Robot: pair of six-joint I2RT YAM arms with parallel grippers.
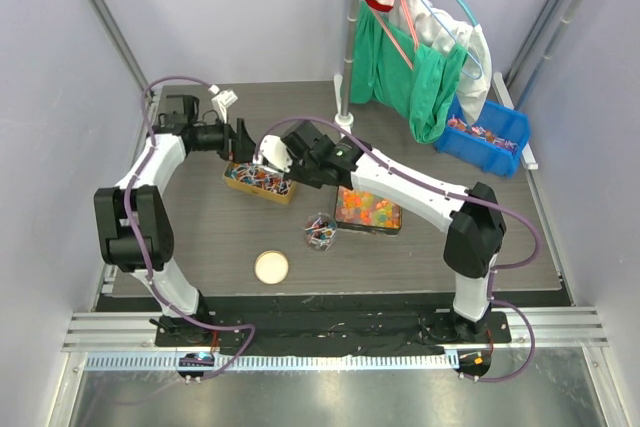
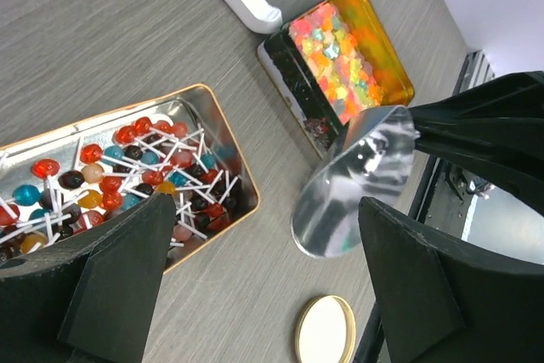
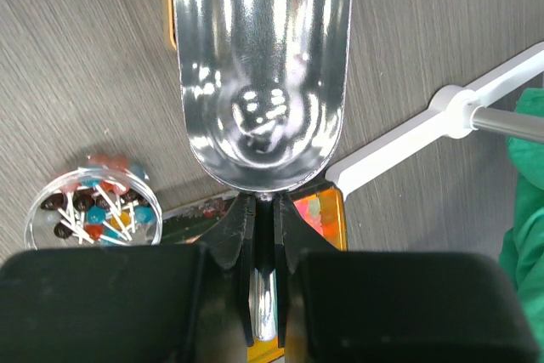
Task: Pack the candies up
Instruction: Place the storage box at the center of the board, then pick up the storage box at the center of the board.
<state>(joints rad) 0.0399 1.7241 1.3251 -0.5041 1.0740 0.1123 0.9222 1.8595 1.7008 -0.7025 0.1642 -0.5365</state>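
Scoop (image 3: pixel 262 82): polished steel, rounded bowl, empty; handle pinched in nearly closed right gripper (image 3: pixel 263 235), seemingly just beside tin (image 2: pixel 248 178) rim. Left gripper (image 2: pixel 268 218): spread wide, holding nothing. Candies (image 2: pixel 127 167): glossy lollipops in rectangular tin, left of table (image 1: pixel 420 257) centre.

Grey table (image 1: pixel 200 237) with tins (image 1: pixel 258 185), jar (image 1: pixel 320 232), lid (image 1: pixel 271 267)

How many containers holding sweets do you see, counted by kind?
Tins: 2 (lollipop tin, jelly tin)
Jar: 1
Blue bin: 1
Total: 4
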